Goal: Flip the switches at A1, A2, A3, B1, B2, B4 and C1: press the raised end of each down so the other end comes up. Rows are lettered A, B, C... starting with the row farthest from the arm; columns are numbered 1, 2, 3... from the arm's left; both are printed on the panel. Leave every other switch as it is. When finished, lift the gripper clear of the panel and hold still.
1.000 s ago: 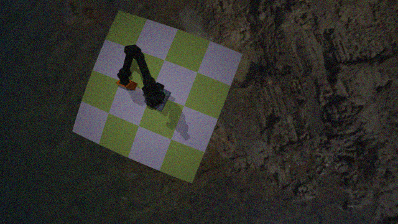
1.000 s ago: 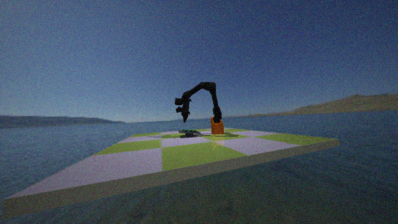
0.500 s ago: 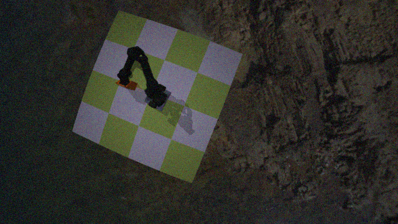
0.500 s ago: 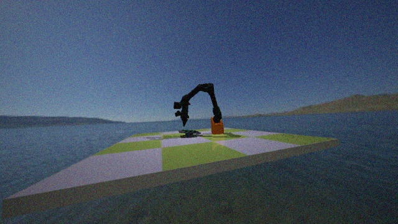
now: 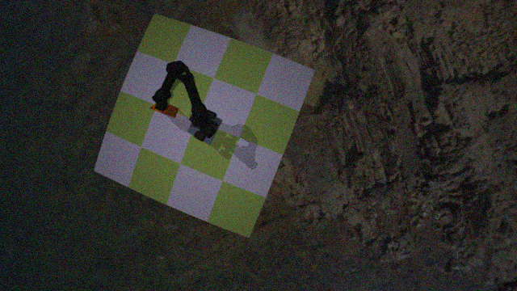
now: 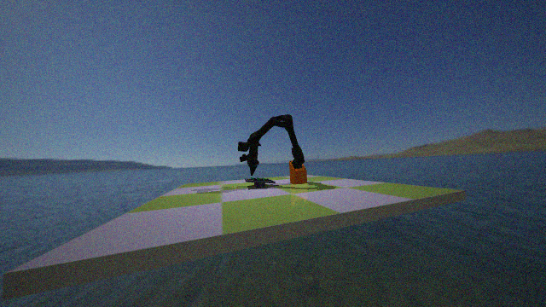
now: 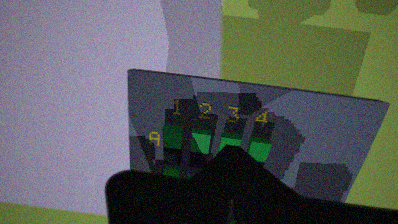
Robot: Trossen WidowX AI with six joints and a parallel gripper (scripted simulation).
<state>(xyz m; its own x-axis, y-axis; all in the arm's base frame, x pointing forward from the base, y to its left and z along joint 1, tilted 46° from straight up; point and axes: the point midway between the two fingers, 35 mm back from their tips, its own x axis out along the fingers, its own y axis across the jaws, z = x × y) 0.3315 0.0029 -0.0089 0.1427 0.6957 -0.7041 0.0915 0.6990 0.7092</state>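
We see the arm (image 6: 281, 128) arched from its orange base (image 6: 298, 173), the elbow at twelve o'clock and the forearm sloping down toward eight o'clock. The wrist points straight down. The gripper (image 6: 252, 171) hangs with its fingers pressed together on nothing; in the wrist view its dark body (image 7: 235, 190) fills six o'clock.
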